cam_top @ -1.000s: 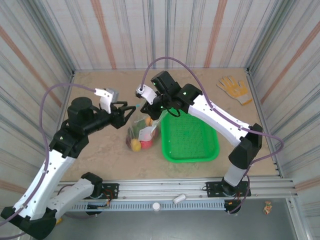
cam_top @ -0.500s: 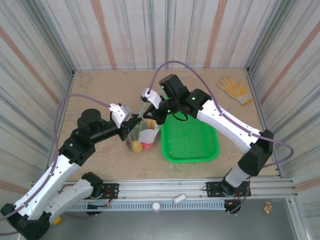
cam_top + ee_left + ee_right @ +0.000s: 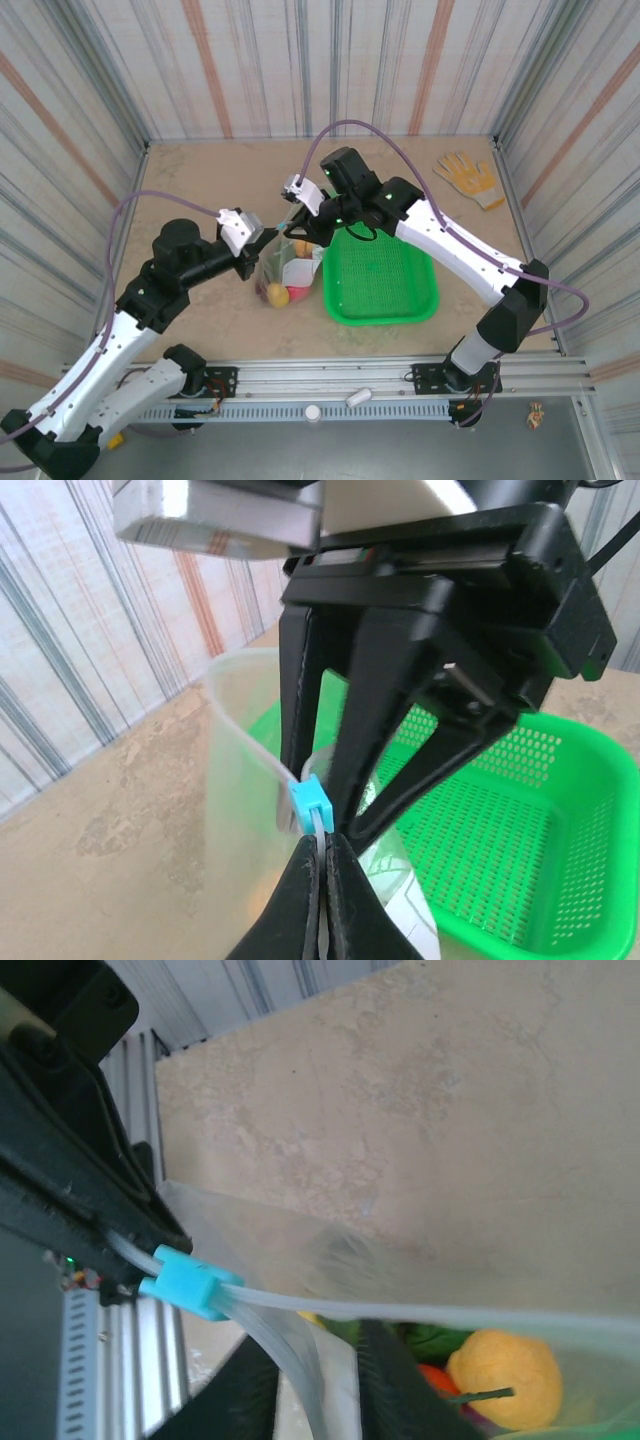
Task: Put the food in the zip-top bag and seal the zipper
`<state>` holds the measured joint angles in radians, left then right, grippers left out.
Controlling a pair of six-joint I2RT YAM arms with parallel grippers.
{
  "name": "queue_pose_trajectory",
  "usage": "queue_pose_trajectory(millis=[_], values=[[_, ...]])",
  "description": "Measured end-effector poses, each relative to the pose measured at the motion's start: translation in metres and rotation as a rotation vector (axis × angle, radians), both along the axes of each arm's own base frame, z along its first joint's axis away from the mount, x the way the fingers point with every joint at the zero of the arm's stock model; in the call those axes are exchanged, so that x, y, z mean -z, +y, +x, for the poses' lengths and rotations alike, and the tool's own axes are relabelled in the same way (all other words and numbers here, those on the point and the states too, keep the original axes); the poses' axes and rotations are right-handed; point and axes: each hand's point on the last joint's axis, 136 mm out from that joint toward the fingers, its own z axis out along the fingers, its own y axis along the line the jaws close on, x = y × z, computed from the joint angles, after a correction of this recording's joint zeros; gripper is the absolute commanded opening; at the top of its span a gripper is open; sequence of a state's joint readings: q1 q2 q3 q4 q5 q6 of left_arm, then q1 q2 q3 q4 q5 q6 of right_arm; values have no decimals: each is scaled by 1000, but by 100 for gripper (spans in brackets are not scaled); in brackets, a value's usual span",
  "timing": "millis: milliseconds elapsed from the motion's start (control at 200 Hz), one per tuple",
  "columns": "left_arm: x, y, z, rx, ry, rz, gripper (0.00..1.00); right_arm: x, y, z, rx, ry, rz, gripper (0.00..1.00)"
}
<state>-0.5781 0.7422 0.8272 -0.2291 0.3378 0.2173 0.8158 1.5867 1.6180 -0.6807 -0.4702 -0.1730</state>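
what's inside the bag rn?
Through the clear bag: a yellow piece, a red piece and a dark green piece. Anything beneath them is hidden by those pieces and the folded plastic.

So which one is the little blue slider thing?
Find the big green basket; the clear bag of toy food stands just left of it. Along the bag's top runs a see-through zipper, and the slider is the only bright blue bit on it.
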Motion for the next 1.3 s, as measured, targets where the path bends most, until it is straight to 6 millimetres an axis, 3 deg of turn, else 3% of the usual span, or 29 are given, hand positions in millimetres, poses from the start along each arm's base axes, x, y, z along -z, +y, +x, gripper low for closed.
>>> queue_pose_trajectory(millis=[175, 341, 416, 511, 761, 1007, 1197, 1302], values=[[2, 4, -3, -10, -2, -7, 0, -22, -13, -4, -7, -126, 12, 36], [3, 11, -16, -3, -23, -32, 0, -50, -28, -42, -167, -357, 55, 32], [5, 12, -20, 6, -23, -36, 0, -61, -25, -52, -246, -430, 76, 32], [6, 11, -25, 21, -23, -43, 0, -68, -15, -49, -321, -496, 68, 31], [10, 9, -27, 40, -14, -42, 0, -46, 13, -40, -481, -526, 2, 33], [10, 9, -27, 42, -15, -43, 0, -30, 19, -41, -533, -488, -20, 30], [10, 9, -27, 39, -13, -44, 0, -29, 19, -41, -542, -496, -21, 14], [10, 10, -25, 27, -13, -42, 0, -28, 19, -43, -549, -489, -18, 11]])
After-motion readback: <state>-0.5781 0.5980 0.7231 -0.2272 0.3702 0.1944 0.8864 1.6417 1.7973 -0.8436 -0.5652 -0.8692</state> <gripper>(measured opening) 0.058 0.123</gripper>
